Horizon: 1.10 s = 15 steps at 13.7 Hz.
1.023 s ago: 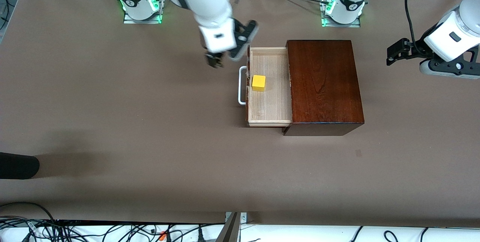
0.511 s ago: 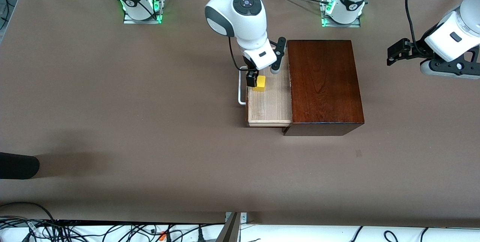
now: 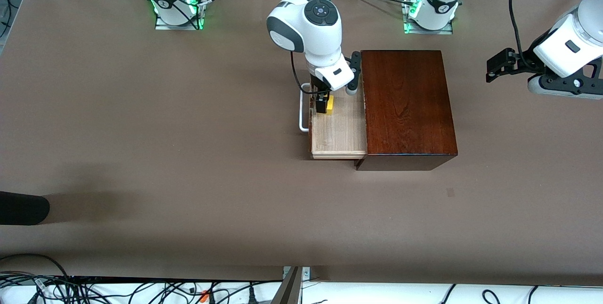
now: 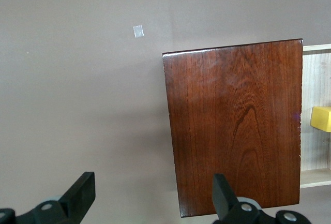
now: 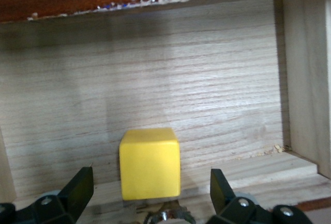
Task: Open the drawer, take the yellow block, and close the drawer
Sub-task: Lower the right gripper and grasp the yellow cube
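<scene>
**Wide pincer low in the open drawer: a miss or a bump is the risk**

The drawer (image 3: 339,129) is pulled out of the dark wooden box (image 3: 405,106), toward the right arm's end of the bench (image 3: 141,153). Its white loop handle (image 3: 304,110) points that way too. The yellow block (image 5: 150,163) sits on the pale floor of the drawer, close to the drawer front. It is not yet lifted.

The right pincer (image 3: 324,104) is down inside the drawer. Its fingers (image 5: 77,188) are spread wide, one on each side of the block, and neither seems to touch it. In the right wrist view the block is about in the middle of the gap.

Several things could go wrong from here. If the block ends up off centre, one finger would probably reach it first on closing and push it sideways, or turn it, so that the grip catches an edge and slips. If the pincer goes lower, the fingertips may press on the drawer floor. The drawer front is just beside the fingers, so a small drift could knock it and move the drawer. A weak grip could also drop the block during the lift.

The left pincer (image 4: 155,198) waits in the air past the box at the left arm's end of the bench, its fingers wide and empty.
</scene>
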### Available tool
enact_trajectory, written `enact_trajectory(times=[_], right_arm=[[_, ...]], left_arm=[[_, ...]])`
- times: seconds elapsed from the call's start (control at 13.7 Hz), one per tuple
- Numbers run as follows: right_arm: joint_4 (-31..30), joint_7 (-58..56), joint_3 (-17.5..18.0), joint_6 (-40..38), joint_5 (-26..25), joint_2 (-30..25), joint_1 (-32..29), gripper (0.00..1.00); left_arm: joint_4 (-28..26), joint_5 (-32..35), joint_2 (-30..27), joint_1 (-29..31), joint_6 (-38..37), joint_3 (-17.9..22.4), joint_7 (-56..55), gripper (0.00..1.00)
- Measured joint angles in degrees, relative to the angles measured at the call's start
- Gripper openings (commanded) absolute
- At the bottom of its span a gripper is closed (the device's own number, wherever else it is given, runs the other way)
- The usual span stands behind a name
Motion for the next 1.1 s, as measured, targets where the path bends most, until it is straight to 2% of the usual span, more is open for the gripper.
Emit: enact_trajectory(times=[0.29, 0.37, 0.51, 0.58, 0.66, 0.73, 0.8, 1.1], right_arm=[[0.0, 0.0, 0.0, 0.0, -1.4, 1.3, 0.4, 1.0], [0.0, 0.0, -0.1, 0.0, -1.6, 1.7, 0.4, 0.94], [0.0, 0.0, -0.2, 0.0, -1.8, 2.1, 0.4, 0.59], [0.0, 0.0, -0.2, 0.0, -1.9, 2.1, 0.4, 0.29], [0.0, 0.0, -0.2, 0.0, -1.9, 2.1, 0.5, 0.14], [0.0, 0.0, -0.2, 0.0, -1.9, 2.1, 0.6, 0.03], [0.0, 0.0, -0.2, 0.0, -1.9, 2.1, 0.8, 0.0], [1.1, 0.0, -0.3, -1.3, -1.9, 2.1, 0.8, 0.0]], left_arm=[[0.0, 0.0, 0.0, 0.0, 0.0, 0.0, 0.0, 1.0], [0.0, 0.0, 0.0, 0.0, 0.0, 0.0, 0.0, 1.0], [0.0, 0.0, 0.0, 0.0, 0.0, 0.0, 0.0, 1.0], [0.0, 0.0, 0.0, 0.0, 0.0, 0.0, 0.0, 1.0], [0.0, 0.0, 0.0, 0.0, 0.1, 0.0, 0.0, 1.0], [0.0, 0.0, 0.0, 0.0, 0.3, 0.0, 0.0, 1.0], [0.0, 0.0, 0.0, 0.0, 0.4, 0.0, 0.0, 1.0], [0.0, 0.0, 0.0, 0.0, 0.8, 0.0, 0.0, 1.0]])
